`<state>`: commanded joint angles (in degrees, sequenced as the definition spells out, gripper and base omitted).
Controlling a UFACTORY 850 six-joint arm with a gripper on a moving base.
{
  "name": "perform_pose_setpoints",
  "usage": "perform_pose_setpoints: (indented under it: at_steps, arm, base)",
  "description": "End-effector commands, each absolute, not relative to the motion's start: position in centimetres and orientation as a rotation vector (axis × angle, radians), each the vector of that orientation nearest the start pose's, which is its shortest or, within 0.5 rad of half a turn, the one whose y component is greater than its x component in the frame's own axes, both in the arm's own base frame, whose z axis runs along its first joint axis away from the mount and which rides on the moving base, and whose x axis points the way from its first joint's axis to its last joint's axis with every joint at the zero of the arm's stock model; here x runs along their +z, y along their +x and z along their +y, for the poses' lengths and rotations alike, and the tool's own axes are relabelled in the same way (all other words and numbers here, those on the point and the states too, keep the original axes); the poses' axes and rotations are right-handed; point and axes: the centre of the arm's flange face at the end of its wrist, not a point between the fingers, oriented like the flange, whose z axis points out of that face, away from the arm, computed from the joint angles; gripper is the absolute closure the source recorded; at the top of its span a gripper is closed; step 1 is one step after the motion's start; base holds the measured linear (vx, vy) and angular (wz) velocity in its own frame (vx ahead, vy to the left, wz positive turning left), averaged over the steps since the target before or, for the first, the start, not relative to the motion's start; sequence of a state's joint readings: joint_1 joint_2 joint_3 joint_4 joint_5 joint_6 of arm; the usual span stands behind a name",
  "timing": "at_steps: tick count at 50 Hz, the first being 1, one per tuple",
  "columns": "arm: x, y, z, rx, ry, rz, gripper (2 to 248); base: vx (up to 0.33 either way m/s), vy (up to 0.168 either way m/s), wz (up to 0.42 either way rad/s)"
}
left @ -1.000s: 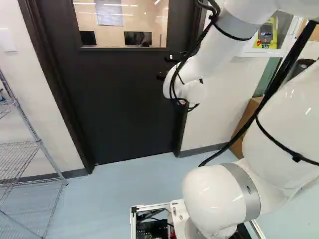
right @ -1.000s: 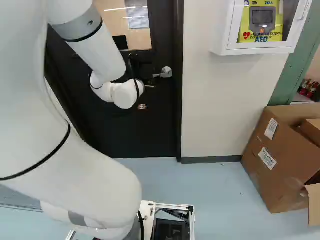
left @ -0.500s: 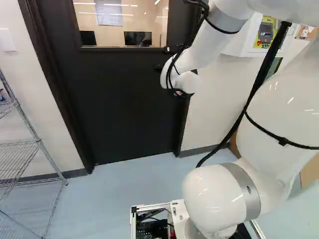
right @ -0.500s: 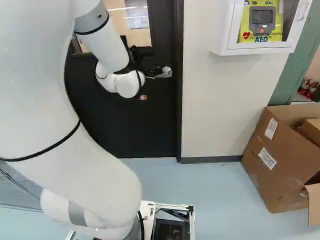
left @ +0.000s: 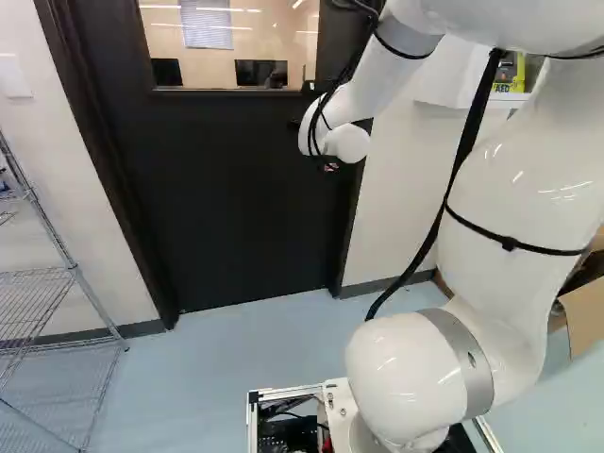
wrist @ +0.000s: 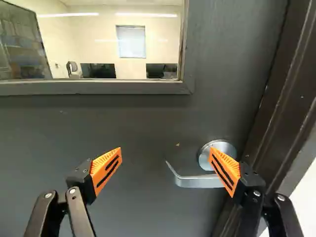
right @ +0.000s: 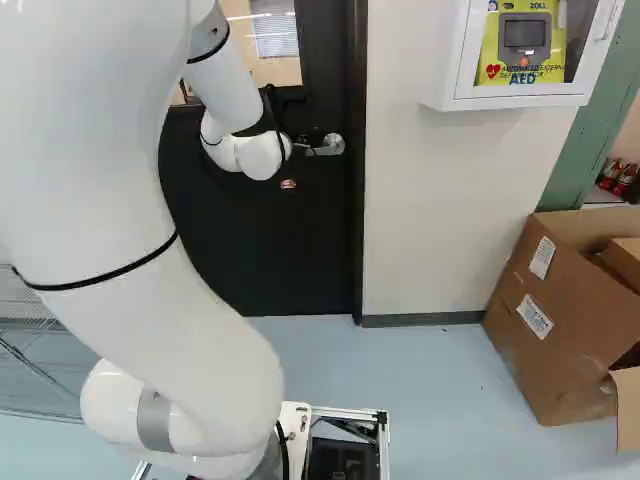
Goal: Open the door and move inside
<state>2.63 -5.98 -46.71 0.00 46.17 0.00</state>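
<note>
The black door (left: 236,189) stands closed in its frame. Its silver lever handle (right: 330,145) shows just beside my wrist in the right base view. Mostly hidden behind the wrist, my gripper (right: 288,184) shows only a small orange bit there. In the wrist view the gripper (wrist: 170,170) is wide open, facing the door. Ahead of it, the lever (wrist: 197,181) points inward from its round plate, across the space between the fingers. One orange pad (wrist: 226,170) overlaps the plate and the lever's root; whether it touches them I cannot tell. The other finger is well clear of the lever's tip.
A wire shelf (left: 57,311) stands left of the door. Right of it are the wall, a white AED cabinet (right: 520,95) and an open cardboard box (right: 555,320). The dark door frame (wrist: 281,98) runs close beside the handle-side finger.
The arm's wrist has risen against the door, shifting slightly left in the left base view and closer to the handle in the right one. Base and door have not moved.
</note>
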Motion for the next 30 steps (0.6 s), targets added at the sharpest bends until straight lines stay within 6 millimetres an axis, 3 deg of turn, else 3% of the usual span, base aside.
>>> perform_pose_setpoints:
  at_steps: [19,30]
  arm:
    - [50.0,55.7,2.6,-2.103,-2.290,-0.054,3]
    - [48.8,56.2,2.7,-2.079,-2.313,-0.055,3]
  base:
    - [0.000,0.000,0.000]
    - [0.000,0.000,0.000]
